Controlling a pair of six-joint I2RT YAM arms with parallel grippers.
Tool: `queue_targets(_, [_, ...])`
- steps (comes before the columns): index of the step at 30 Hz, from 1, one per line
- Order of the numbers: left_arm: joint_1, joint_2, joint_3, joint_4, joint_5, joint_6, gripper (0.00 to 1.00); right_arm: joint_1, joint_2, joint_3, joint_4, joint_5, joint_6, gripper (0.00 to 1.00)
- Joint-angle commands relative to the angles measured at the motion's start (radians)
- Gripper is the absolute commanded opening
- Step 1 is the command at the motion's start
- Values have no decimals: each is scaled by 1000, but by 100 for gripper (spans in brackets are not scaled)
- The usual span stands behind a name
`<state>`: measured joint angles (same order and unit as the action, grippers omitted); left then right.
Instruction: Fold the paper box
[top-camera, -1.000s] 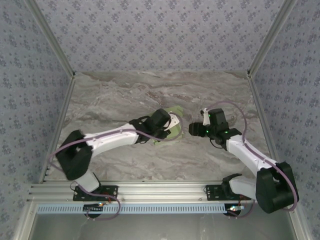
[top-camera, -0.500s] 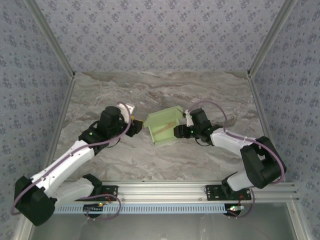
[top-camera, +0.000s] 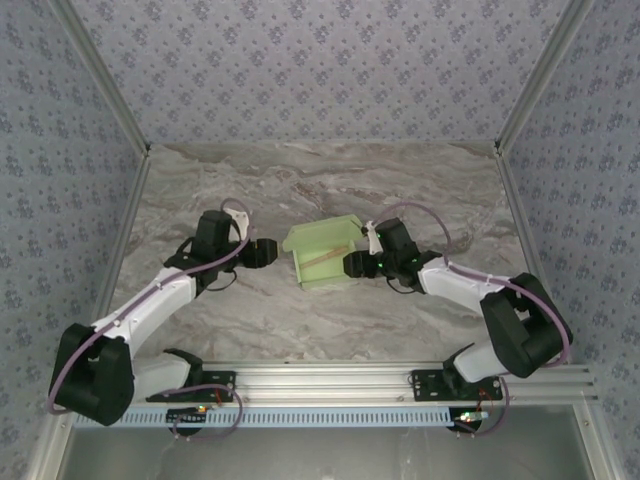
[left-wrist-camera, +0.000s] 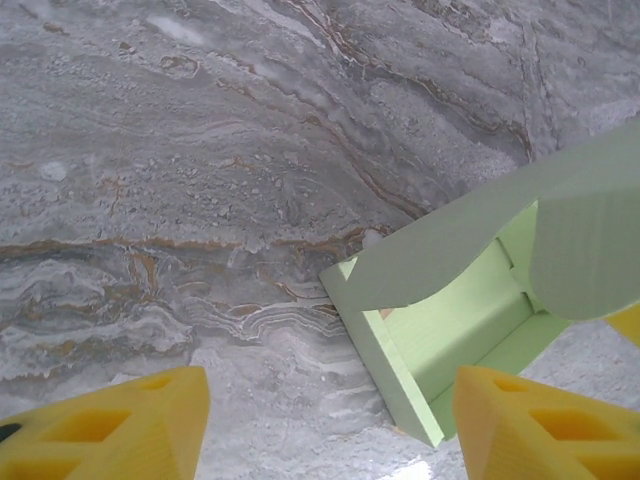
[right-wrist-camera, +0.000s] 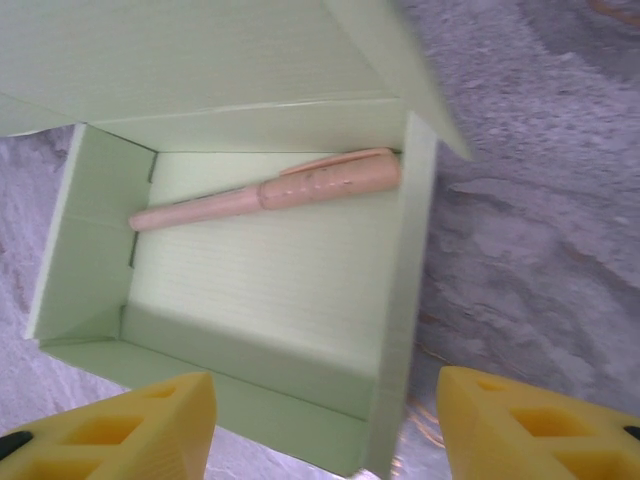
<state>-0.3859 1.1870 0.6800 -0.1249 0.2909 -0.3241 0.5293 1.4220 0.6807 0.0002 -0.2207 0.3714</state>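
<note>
The paper box (top-camera: 318, 238) (left-wrist-camera: 450, 330) (right-wrist-camera: 280, 270) sits on the grey marbled table (top-camera: 230, 190). It is thin pale-green card shaped into a shallow rectangular tray, open side up, with its lid flap raised along the far edge. Its long axis runs roughly left to right, slightly skewed. 1 smooth tan pen (right-wrist-camera: 270, 190) lies inside along that axis. Just left of the box, the left gripper (top-camera: 268, 252) (left-wrist-camera: 325, 420) hangs with its yellow fingers (left-wrist-camera: 110, 420) spread, holding nothing. At the box's right end, the right gripper (top-camera: 352, 264) (right-wrist-camera: 325, 425) has its 2 fingers apart too — released, above that end wall.
</note>
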Motion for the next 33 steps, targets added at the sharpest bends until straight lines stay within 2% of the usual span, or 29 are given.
queue_targets(1, [1, 12, 18, 49, 22, 89, 67, -40, -87, 47, -83, 70, -71, 63])
queue_targets(5, [-8, 7, -42, 139, 16, 132, 70, -72, -137, 59, -88, 122, -186, 64])
queue_targets(15, [-47, 109, -42, 334, 61, 305, 72, -103, -38, 137, 50, -24, -450, 61])
queue_targets(26, [-82, 207, 39, 297, 80, 364, 71, -91, 76, 218, 63, -50, -559, 56])
queue_targets(33, [-91, 219, 70, 254, 67, 378, 65, -88, 90, 220, 54, -50, -579, 53])
